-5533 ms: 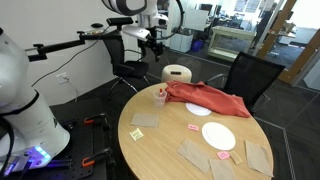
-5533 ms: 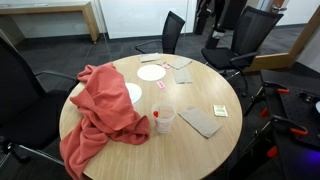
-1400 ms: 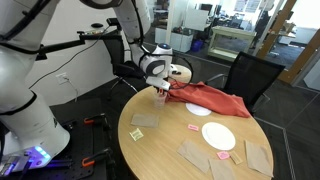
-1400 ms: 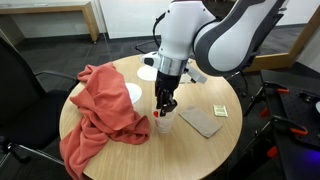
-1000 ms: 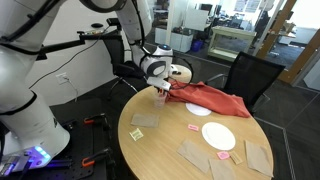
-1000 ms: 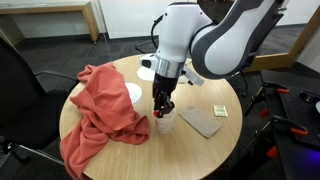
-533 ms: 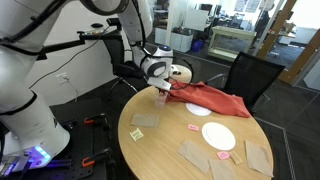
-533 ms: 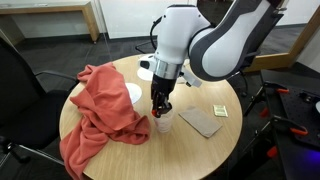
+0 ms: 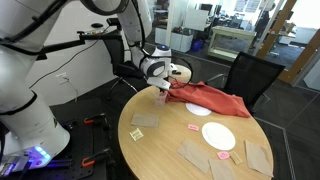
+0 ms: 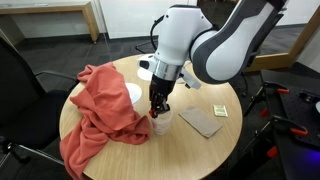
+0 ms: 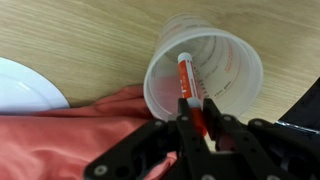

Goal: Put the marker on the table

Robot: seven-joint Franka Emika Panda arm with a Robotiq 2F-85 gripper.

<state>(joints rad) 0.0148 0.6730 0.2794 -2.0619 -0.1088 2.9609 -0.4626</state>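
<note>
A slim red marker (image 11: 187, 85) leans inside a clear plastic cup (image 11: 230, 55) in the wrist view. My gripper (image 11: 200, 122) is shut on the marker's upper end, both fingers (image 11: 187, 128) pressed against it at the cup's rim. In both exterior views the gripper (image 10: 157, 108) (image 9: 161, 90) reaches straight down into the cup (image 10: 162, 122), which stands on the round tan table (image 10: 185, 155) (image 9: 165, 150) beside the red cloth (image 10: 100, 105). The marker's red end shows in the second exterior view.
A big red cloth (image 9: 207, 97) (image 11: 70, 135) drapes over the table and touches the cup. White plates (image 9: 218, 135) (image 10: 152, 71) (image 11: 25, 85), tan cards (image 10: 203, 121) (image 9: 192, 153) and small pink tags (image 9: 194, 127) lie on the top. Black chairs (image 9: 250, 75) ring the table.
The gripper's fingers have closed on the marker inside the cup over the last second. The arm has barely moved; earlier it came over from off the table.
</note>
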